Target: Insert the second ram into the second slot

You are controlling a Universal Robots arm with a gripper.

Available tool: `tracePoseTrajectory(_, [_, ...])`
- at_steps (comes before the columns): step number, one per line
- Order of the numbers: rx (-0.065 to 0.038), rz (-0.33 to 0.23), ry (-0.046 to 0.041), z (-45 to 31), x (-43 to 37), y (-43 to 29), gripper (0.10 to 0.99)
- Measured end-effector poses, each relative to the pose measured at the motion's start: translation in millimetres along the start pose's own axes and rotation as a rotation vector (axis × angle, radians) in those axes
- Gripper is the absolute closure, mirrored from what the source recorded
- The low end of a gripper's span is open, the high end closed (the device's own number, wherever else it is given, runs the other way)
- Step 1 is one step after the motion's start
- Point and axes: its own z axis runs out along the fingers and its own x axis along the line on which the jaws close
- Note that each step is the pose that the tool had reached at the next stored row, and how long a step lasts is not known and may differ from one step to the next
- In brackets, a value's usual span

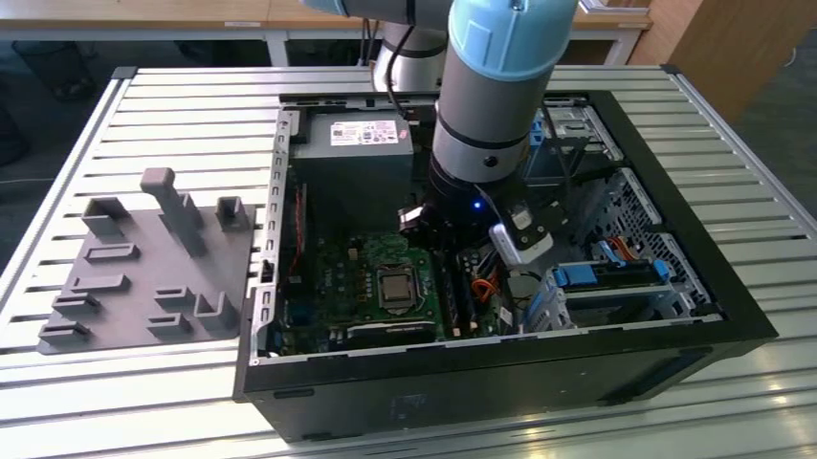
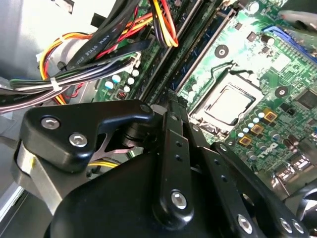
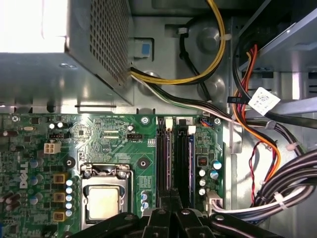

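Slatted desk point(image 1: 191, 115) with an open computer case point(image 1: 511, 382) on it. A grey parts tray point(image 1: 128, 277) lies beside the case at its 9 o'clock in the exterior view. The arm point(image 1: 492, 115) reaches down into the middle of the case, and the gripper point(image 3: 171, 196) is low over the motherboard point(image 3: 109, 144). The jaws look drawn together. I see no gap between them in either wrist view, and I cannot make out a board pinched in them. Their tips sit over the memory slots point(image 3: 164, 153). The slots lie between the processor socket point(image 3: 103, 201) and the cable bundle point(image 3: 277, 193). The second ram point(image 3: 190, 158) shows as a thin blue edge standing in the slot bank, on the cable side of it. Its long axis runs straight ahead of the tips toward the power supply point(image 1: 351, 143). In the exterior view that line is roughly 6 to 12 o'clock. Judged from the first wrist view, the tips are a shade to the socket side of that blue edge, so the offset is across the slots, not along them. I cannot tell whether the stick is fully seated or its end latches closed.
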Motion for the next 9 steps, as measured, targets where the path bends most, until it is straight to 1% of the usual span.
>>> tracePoseTrajectory(9, [0.000,0.000,0.0003,8.4,0.0,-0.5,0.980])
